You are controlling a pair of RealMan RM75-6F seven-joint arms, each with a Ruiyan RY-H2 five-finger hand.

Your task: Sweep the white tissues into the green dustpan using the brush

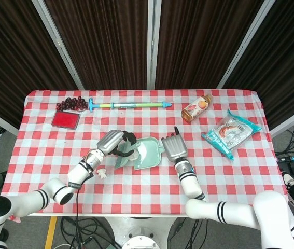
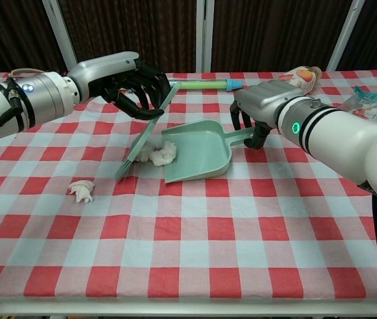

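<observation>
My left hand (image 2: pixel 137 86) (image 1: pixel 114 141) grips the green brush (image 2: pixel 141 136), whose bristles touch the cloth beside two white tissues (image 2: pixel 158 153) bunched at the mouth of the green dustpan (image 2: pixel 200 151) (image 1: pixel 148 154). My right hand (image 2: pixel 258 106) (image 1: pixel 173 147) holds the dustpan's handle at its right end. A third white tissue (image 2: pixel 82 191) (image 1: pixel 101 173) lies apart on the cloth, to the left and nearer the front edge.
At the back of the red-checked table lie a long green-and-blue tube (image 1: pixel 127 105), a bottle (image 1: pixel 196 108), a red tray (image 1: pixel 66 119) with dark berries (image 1: pixel 71 103) behind it, and a snack bag (image 1: pixel 231 131) at the right.
</observation>
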